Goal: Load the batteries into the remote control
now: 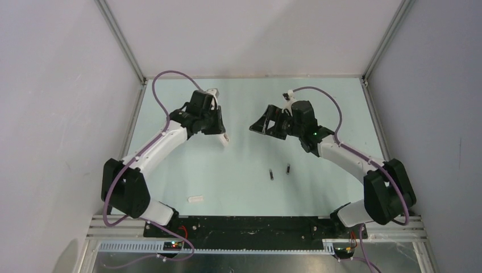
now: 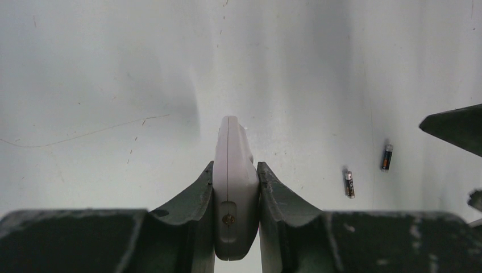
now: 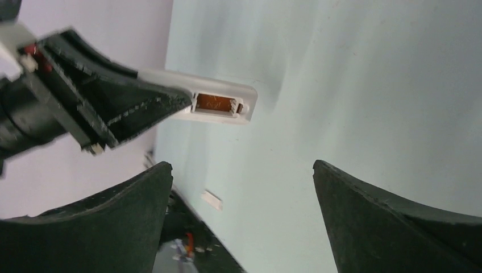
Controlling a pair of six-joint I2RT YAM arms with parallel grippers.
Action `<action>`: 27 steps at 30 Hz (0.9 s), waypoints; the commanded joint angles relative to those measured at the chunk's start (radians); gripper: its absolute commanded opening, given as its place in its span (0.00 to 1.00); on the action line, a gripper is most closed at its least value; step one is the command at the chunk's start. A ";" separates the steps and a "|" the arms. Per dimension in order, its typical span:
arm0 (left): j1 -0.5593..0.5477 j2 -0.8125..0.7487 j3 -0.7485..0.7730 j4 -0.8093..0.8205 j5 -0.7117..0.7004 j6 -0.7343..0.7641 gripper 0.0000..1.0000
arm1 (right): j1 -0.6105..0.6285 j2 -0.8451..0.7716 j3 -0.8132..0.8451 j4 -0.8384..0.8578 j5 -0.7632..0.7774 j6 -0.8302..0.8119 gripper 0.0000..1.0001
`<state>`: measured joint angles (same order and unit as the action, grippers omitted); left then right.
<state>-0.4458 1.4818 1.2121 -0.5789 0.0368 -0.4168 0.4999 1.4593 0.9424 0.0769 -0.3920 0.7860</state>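
Pale tabletop point(image 1: 250, 102) spreads below both arms: at left, the left tool point(image 2: 235, 173) clamps narrow on the one remote control point(image 2: 232, 148), a light, stiff shell held edge-on above it. Two batteries point(image 1: 271, 174) lie loose at centre, small, probably quick to roll, best pinched mid-length; the right tool point(image 3: 241, 176) gapes wide, empty.

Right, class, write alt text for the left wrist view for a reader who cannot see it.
The left hand grips the white remote control edge-on between its dark fingers. Two batteries lie apart on the pale table to the right.
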 commanded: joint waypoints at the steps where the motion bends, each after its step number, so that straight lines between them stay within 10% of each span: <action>1: 0.013 -0.068 0.000 0.013 0.078 0.066 0.00 | 0.055 -0.078 0.022 -0.027 0.022 -0.283 0.99; 7: 0.026 -0.107 0.040 -0.007 0.363 0.150 0.00 | 0.095 -0.147 0.015 -0.018 -0.196 -0.550 0.96; 14: 0.026 -0.094 0.119 -0.007 0.746 0.105 0.00 | 0.190 -0.235 0.006 -0.069 -0.082 -0.732 0.92; 27: 0.026 -0.093 0.139 -0.008 0.925 0.161 0.00 | 0.264 -0.316 -0.014 -0.054 0.150 -0.762 0.90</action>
<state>-0.4229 1.4170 1.3277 -0.6052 0.8799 -0.3046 0.7551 1.2205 0.9421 -0.0040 -0.3878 0.0265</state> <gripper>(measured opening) 0.298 0.914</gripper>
